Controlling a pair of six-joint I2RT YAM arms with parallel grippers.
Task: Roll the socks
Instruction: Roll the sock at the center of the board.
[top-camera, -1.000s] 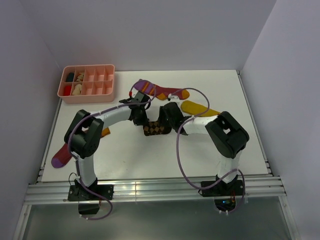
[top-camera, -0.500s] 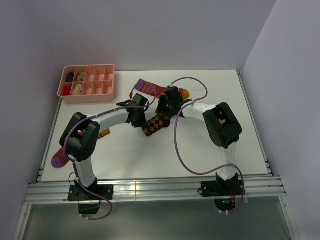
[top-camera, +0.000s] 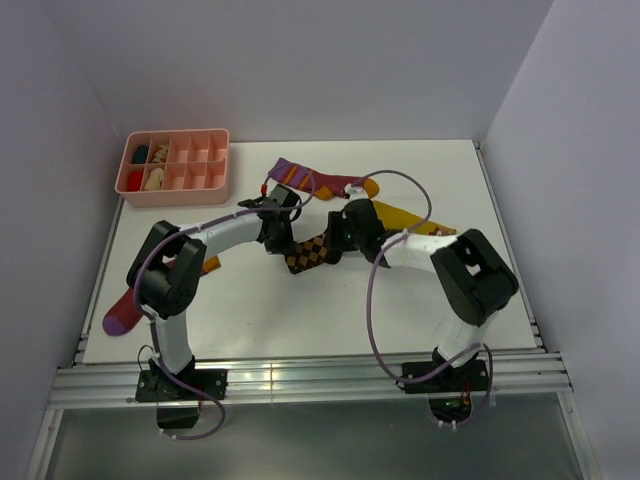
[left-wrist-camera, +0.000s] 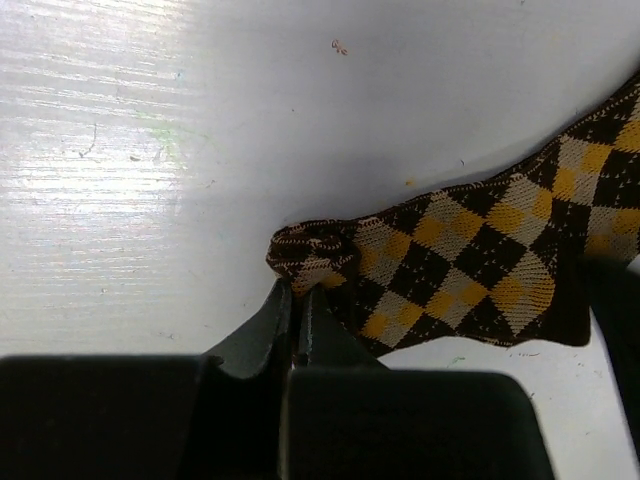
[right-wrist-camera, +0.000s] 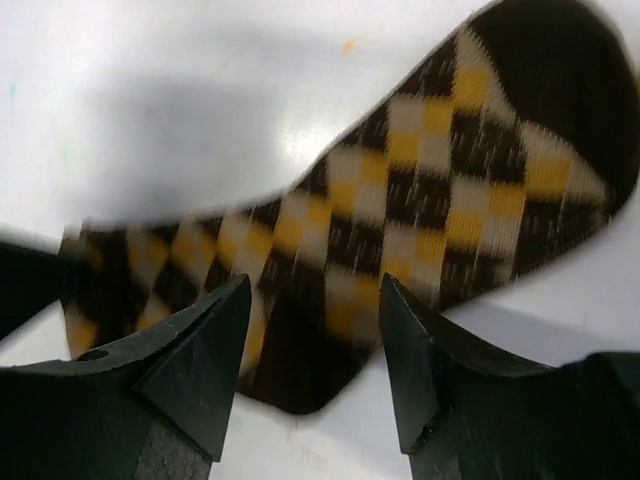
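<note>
The brown-and-tan diamond-check sock (top-camera: 311, 253) lies flat in the middle of the table between both grippers. My left gripper (left-wrist-camera: 297, 288) is shut, with the sock's (left-wrist-camera: 470, 260) bunched end pinched at its tips. My right gripper (right-wrist-camera: 315, 300) is open and hovers just over the other end of that sock (right-wrist-camera: 420, 190), one finger on each side. A maroon sock (top-camera: 305, 180) with a purple cuff lies behind the grippers. The mustard-yellow sock (top-camera: 400, 215) is partly hidden by my right arm. A second maroon sock (top-camera: 122, 314) lies at the near left, partly under my left arm.
A pink compartment tray (top-camera: 212, 180) with small items stands at the back left. White walls close in the table on the left, back and right. Purple cables loop over both arms.
My right gripper reached back toward the maroon sock, then came forward again over the diamond-check sock. The sock now lies more stretched out. My left gripper stayed shut on its end.
</note>
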